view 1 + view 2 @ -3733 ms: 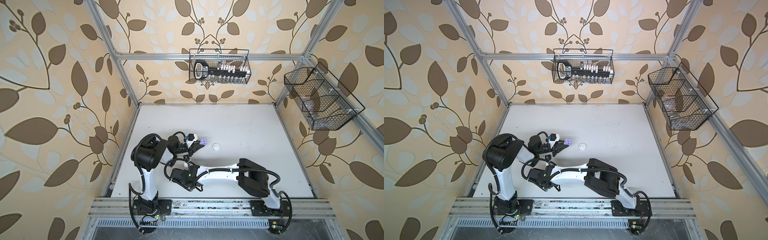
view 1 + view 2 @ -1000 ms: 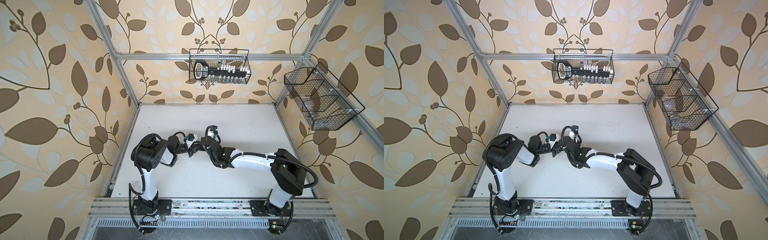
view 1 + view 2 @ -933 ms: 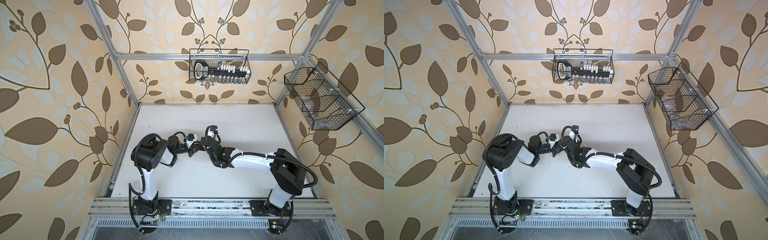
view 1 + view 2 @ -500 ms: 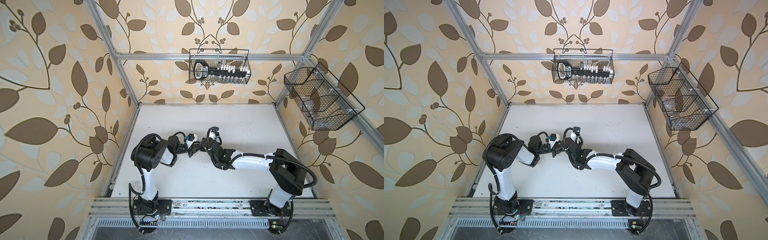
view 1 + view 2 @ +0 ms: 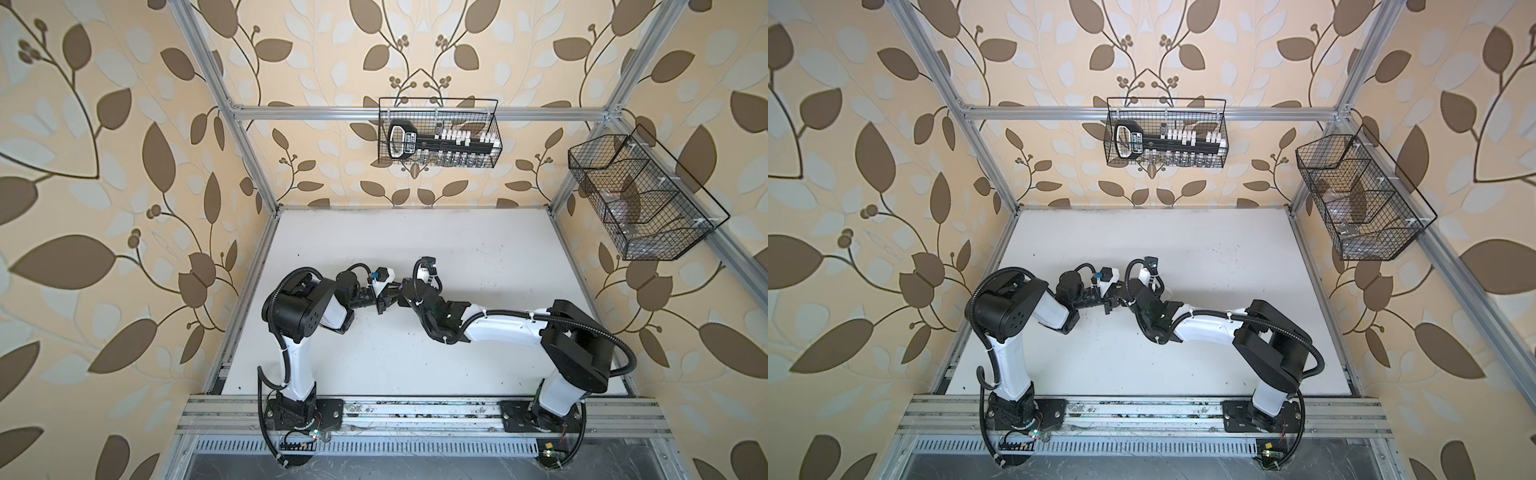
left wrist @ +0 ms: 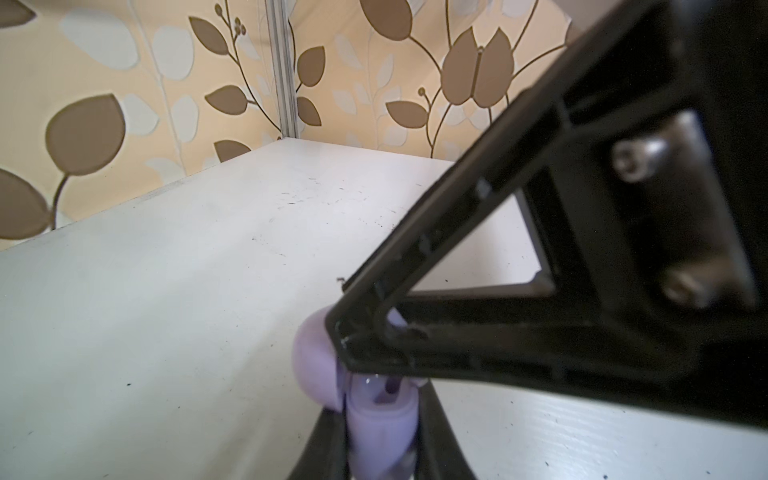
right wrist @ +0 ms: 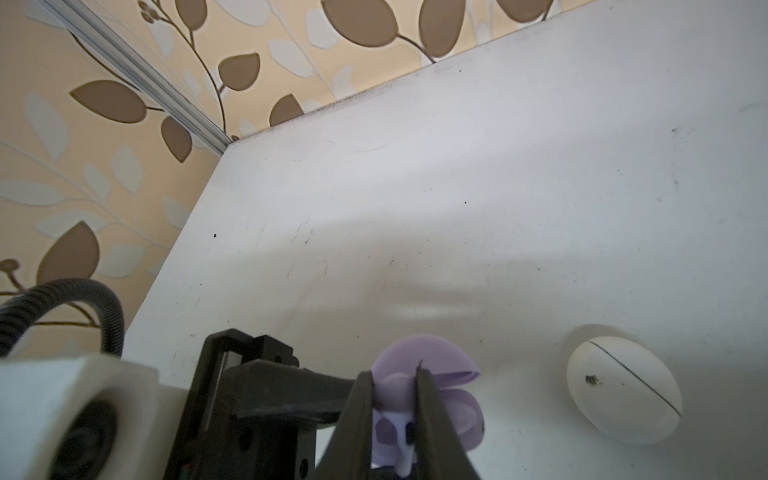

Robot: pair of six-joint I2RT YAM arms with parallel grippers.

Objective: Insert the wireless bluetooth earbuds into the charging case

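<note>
One lavender earbud point(image 7: 390, 432) pinched in right pincer point(image 7: 392, 374), at mouth of open lavender case point(image 6: 316, 365), itself clenched by left pincer point(image 6: 380, 440)

No legible text anywhere. On the black tool point(image 5: 402, 142) in the far wire basket point(image 5: 457, 118), a white-framed label with lettering too small to read. On the white case point(image 7: 623, 388) lying on the worktop point(image 7: 457, 187), a small dark mark near the seam, too blurred to make out.
</note>
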